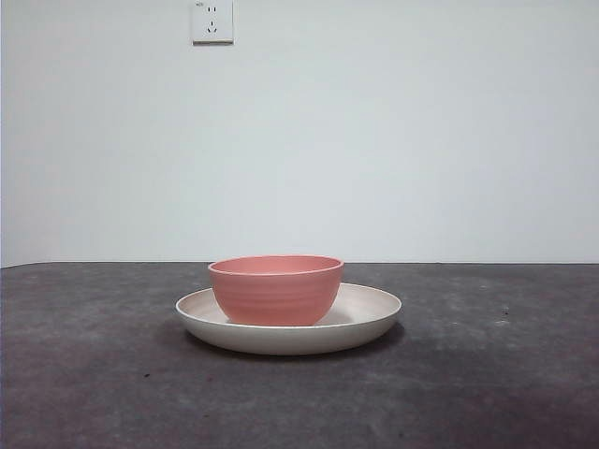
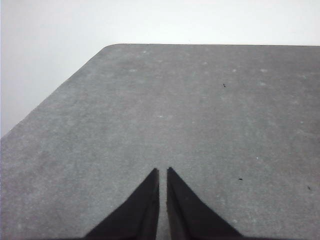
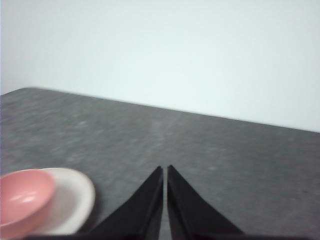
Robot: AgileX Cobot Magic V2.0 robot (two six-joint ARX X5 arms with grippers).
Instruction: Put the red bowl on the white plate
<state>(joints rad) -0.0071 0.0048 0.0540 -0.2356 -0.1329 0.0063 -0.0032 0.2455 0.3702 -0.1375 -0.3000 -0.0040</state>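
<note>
Dark grey surface [image 1: 94, 374] stretches under everything. On it, about the middle of the front view, lies the white plate [image 1: 374, 313], and the red bowl [image 1: 276, 290] stands upright inside it, slightly left of the plate's centre. Neither arm shows in the front view. The left claw [image 2: 163, 172] hangs over bare surface, jaws closed together and empty. The right claw [image 3: 165, 170] is likewise closed and empty, apart from the plate and bowl.

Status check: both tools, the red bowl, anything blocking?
Left tool shut, empty, over bare table. Right tool shut, empty, off beside the plate. Red bowl upright on white plate. Nothing in the way.
</note>
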